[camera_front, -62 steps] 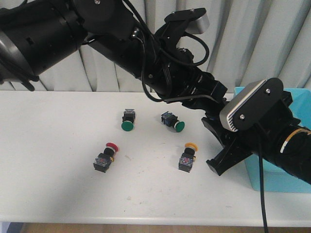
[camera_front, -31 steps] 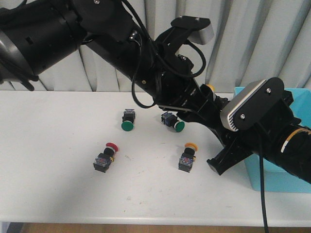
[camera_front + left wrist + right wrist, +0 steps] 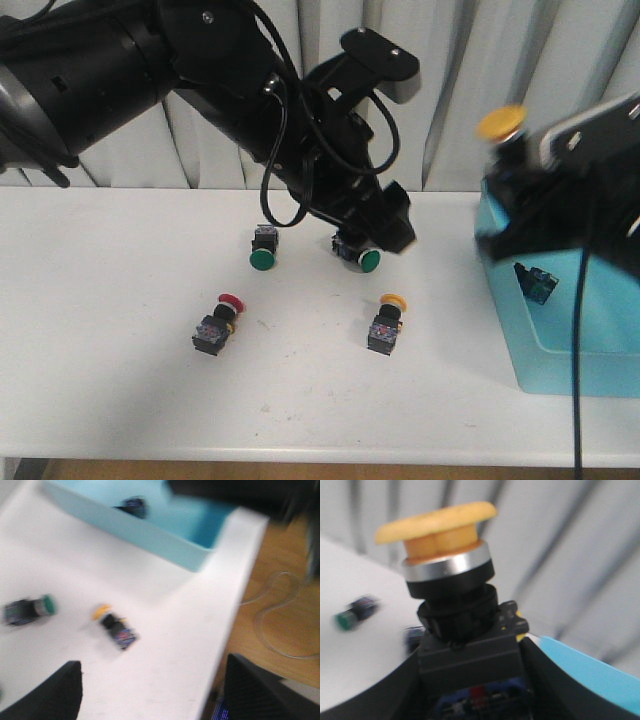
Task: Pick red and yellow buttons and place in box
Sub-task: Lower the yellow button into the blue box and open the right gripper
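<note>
My right gripper (image 3: pixel 508 155) is shut on a yellow button (image 3: pixel 501 122), held cap-up in the air above the left wall of the light-blue box (image 3: pixel 560 345). In the right wrist view the black fingers (image 3: pixel 555 680) clamp its black body (image 3: pixel 465 650). One button (image 3: pixel 537 283) lies inside the box. A red button (image 3: pixel 220 322) and another yellow button (image 3: pixel 387 323) lie on the white table. My left gripper (image 3: pixel 388 228) hovers over the table's middle; in the left wrist view it (image 3: pixel 157 690) is open and empty, with the yellow button (image 3: pixel 115 627) ahead.
Two green-capped buttons (image 3: pixel 263 247) (image 3: pixel 357 252) lie at the back of the table, the right one partly under my left arm. The table's front edge (image 3: pixel 225 630) and the floor with a cable show in the left wrist view. Curtains hang behind.
My right gripper has swung to the right with the yellow button, to above the box's left wall. My left arm has drawn back to the left.
</note>
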Motion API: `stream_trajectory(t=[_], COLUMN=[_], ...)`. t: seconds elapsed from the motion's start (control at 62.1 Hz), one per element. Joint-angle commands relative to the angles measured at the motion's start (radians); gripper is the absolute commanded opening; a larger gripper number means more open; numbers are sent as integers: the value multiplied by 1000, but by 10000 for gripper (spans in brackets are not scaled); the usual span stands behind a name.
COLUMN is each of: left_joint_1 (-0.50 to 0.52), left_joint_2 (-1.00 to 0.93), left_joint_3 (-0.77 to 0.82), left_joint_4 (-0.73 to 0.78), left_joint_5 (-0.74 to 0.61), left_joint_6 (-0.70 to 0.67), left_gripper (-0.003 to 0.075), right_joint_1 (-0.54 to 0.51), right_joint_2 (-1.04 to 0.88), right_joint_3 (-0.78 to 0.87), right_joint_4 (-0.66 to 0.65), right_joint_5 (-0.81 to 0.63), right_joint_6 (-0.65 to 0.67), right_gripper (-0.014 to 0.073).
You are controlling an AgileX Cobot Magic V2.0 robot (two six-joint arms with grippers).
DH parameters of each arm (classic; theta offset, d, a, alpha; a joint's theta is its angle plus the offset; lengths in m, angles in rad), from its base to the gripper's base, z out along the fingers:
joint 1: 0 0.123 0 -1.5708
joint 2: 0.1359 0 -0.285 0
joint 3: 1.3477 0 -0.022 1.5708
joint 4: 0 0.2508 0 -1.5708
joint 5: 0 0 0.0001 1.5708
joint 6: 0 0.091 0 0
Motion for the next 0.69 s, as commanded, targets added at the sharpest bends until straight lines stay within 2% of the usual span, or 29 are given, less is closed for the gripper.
stream_trajectory(t=[0.0, 0.177, 0.322, 0.403, 0.677], left_joint_1=[2, 2, 2, 2, 2], left_joint_2=[-75, -79, -79, -79, -79], left_joint_3=[-26, -26, -26, -26, -26], left_joint_4=[138, 338, 388, 388, 388], left_joint_5=[-123, -142, -132, -132, -111], left_joint_6=[-113, -260, -289, -289, -289], left_gripper=[517, 461, 426, 413, 407], right_joint_1=[-134, -318, -409, -428, -436], right_joint_2=[68, 289, 493, 597, 834], right_joint_3=[-143, -353, -488, -545, -672], right_joint_4=[80, 137, 96, 41, -242], right_joint_5=[7, 233, 401, 462, 600], right_joint_6=[-3, 17, 52, 82, 318], right_gripper=[7, 10, 13, 15, 35])
